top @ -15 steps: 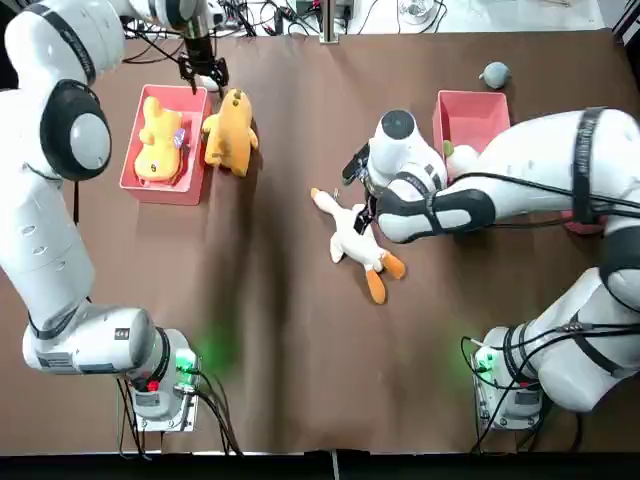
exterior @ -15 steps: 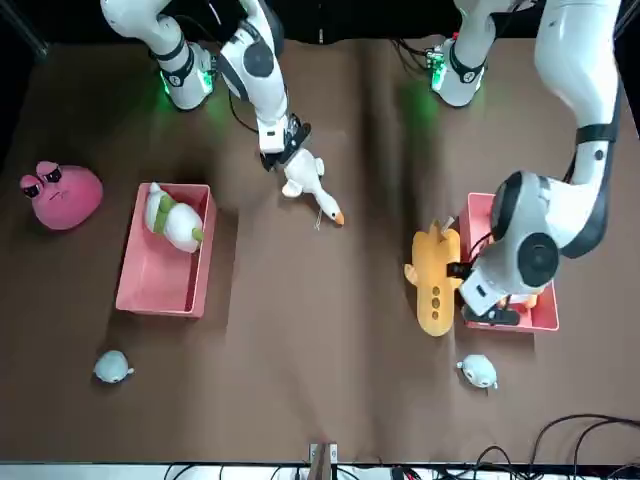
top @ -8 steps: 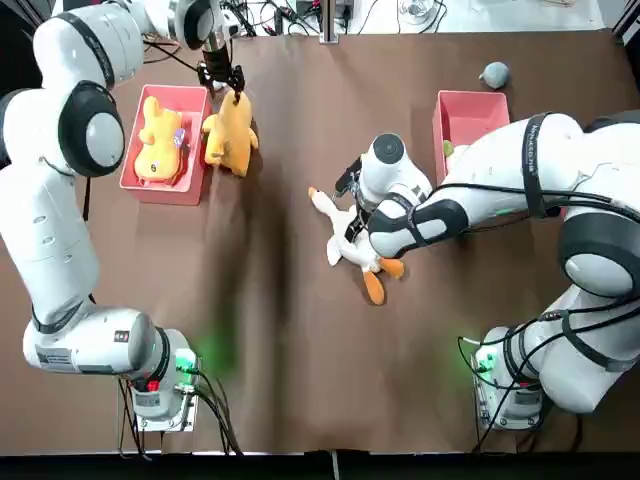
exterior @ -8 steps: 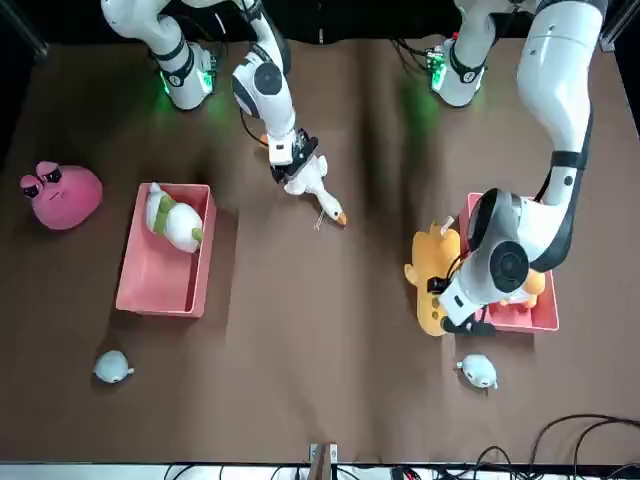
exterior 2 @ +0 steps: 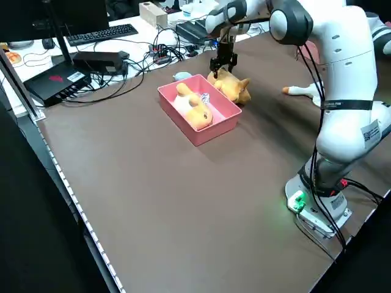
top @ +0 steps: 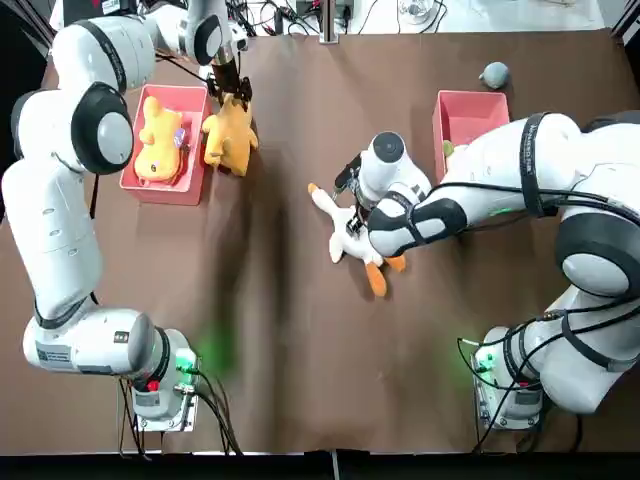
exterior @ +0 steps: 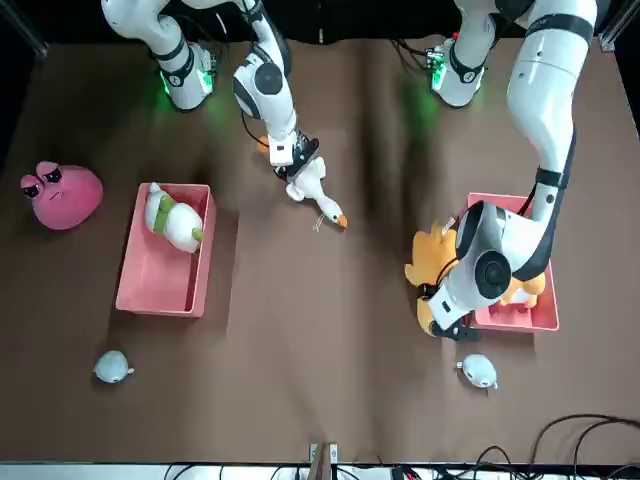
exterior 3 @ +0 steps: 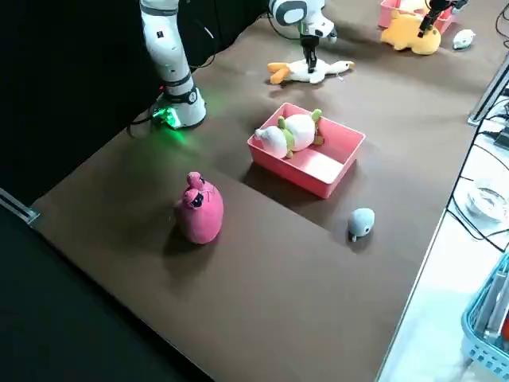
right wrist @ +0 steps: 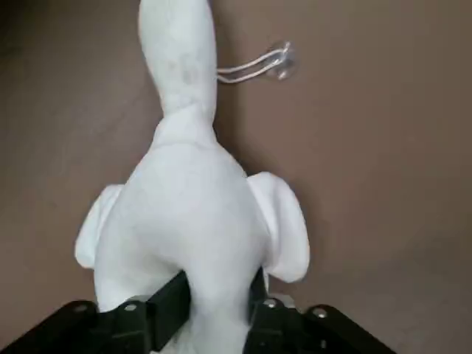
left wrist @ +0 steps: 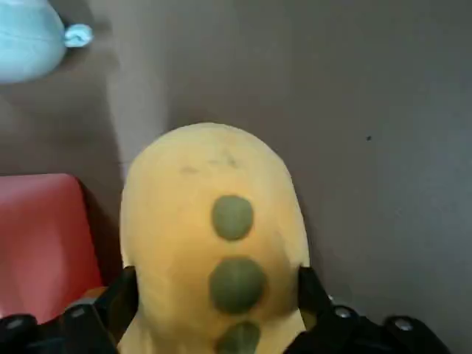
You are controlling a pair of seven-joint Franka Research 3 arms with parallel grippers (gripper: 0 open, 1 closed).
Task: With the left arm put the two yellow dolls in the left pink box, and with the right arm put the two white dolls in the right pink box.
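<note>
- Two pink bins: the left pink box [top: 163, 145] at about ten o'clock in the top view, the right pink box [top: 468, 118] at about two o'clock.
- Two yellow plush: the bright yellow doll [top: 160, 138] lies inside the left pink box; the tan-orange doll [top: 230, 132] lies on the table just beside that box's inner wall.
- Two white plush: the goose [top: 352, 237] lies on the table near the centre; the white and green doll [exterior: 172, 221] lies inside the right pink box.
- Two small grey-blue plush [exterior: 113, 367] [exterior: 478, 371] and one round pink plush [exterior: 62, 194] sit on the table.
- The left gripper [left wrist: 214, 310] has its fingers spread around the tan-orange doll's far end.
- The right gripper [right wrist: 215, 299] pinches the goose's body.
- No writing is readable.
- Only the wrist view shows three green spots on the tan-orange doll.
</note>
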